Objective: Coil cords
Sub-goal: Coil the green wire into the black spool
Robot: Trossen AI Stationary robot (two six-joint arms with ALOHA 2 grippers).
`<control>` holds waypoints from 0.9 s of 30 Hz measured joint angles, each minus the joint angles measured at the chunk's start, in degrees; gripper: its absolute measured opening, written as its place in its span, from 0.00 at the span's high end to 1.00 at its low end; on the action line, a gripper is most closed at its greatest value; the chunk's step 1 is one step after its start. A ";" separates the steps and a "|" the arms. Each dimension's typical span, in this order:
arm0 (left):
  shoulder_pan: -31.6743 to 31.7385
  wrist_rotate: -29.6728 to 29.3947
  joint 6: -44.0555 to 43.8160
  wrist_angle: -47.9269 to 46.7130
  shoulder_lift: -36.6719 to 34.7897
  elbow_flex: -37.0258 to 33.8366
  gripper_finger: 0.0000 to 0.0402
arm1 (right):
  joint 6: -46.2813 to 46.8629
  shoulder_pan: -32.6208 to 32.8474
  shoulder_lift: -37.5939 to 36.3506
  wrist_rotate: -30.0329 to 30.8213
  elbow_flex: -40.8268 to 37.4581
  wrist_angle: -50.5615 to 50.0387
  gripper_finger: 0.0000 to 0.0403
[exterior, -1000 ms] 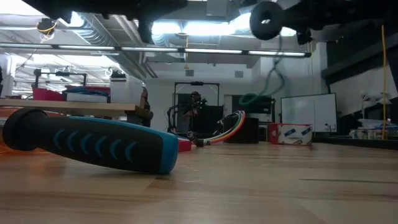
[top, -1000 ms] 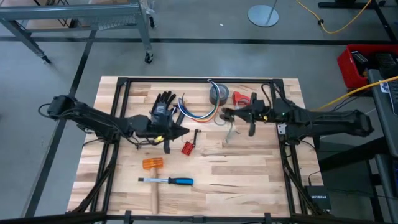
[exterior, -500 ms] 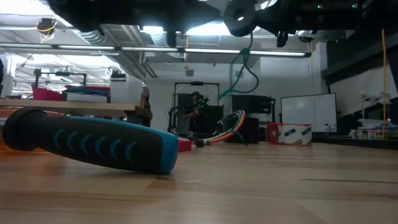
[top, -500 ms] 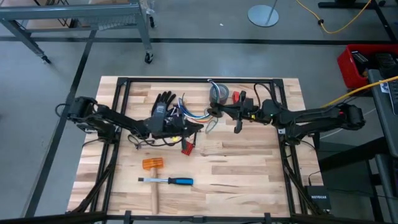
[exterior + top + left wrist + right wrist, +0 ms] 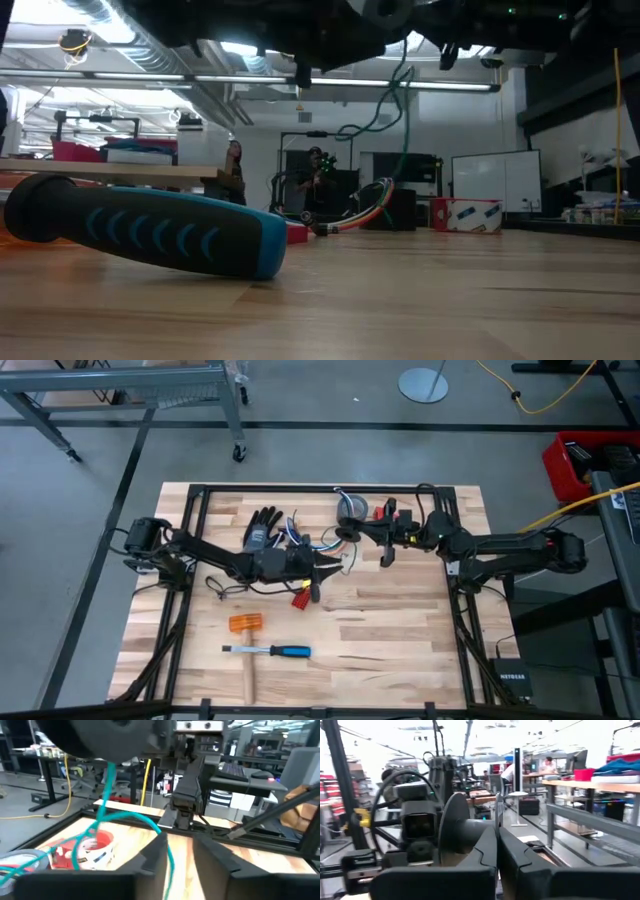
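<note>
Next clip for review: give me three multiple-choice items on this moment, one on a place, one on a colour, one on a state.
1. Where does the blue-handled tool lie?
A. On the grey tape roll
B. On the table's near part, beside the hammer
C. In the right claw

2. What colour is the cord hanging in the air between the two claws?
A. Green
B. Purple
C. Yellow

3. How are the right claw's fingers?
A. Spread wide
B. Out of every view
C. Shut

Answers:
1. B: in the high view, the blue-handled tool lies on the table next to the hammer.
2. A: the green cord shows hanging in the low view.
3. C: the right claw shows its fingers pressed together in its own wrist view.
</note>
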 joint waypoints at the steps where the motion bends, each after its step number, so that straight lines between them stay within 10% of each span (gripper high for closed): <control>1: 0.21 0.00 0.00 0.07 0.11 0.29 0.74 | 0.41 -0.36 0.00 -1.05 0.00 0.40 1.00; 27: 1.72 -0.01 -9.16 0.92 1.07 0.75 0.61 | 0.01 -1.06 0.28 -3.12 1.62 5.51 1.00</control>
